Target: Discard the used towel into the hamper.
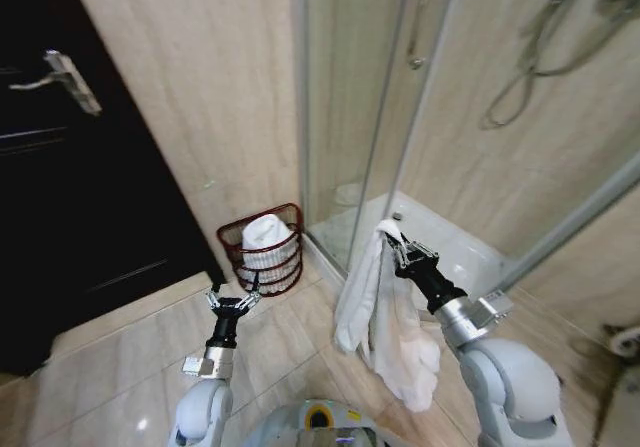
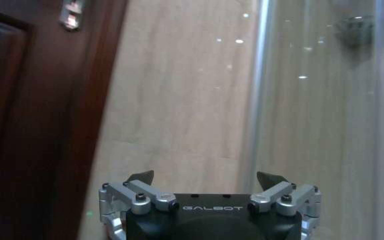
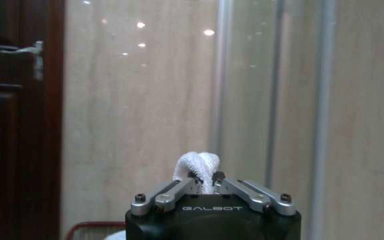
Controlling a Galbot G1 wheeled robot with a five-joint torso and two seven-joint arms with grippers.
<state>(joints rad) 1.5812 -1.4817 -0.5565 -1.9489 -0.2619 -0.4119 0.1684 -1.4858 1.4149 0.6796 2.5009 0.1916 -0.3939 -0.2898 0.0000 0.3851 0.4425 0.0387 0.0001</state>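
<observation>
Your right gripper [image 1: 398, 246], clamped on the top fold of the white towel [image 1: 385, 317] draping limply beneath it, stands right of the ribbed reddish-brown hamper [image 1: 262, 250] by the wall, already holding white cloth, while your left gripper [image 1: 234, 298] waits spread and empty-handed.

Hamper [image 1: 262, 254]: dark reddish-brown, pattern of thin ribs, white cloth [image 1: 266, 235] inside. Towel [image 1: 385, 322]: white, plain, faint pinkish tint on lower folds. Right claw [image 1: 399, 244]: silver fingers on black body with white lettering, pinched on towel. Left claw [image 1: 233, 297]: same silver and black, fingers apart. Arms: light grey shells. Door [image 1: 70, 187]: very dark brown, silver handle [image 1: 62, 79]. Wall [image 1: 215, 97]: pale beige with faint streaks. Floor [image 1: 130, 367]: glossy beige tiles, thin pale joints. Shower frame [image 1: 400, 117]: silver metal, clear glass.
</observation>
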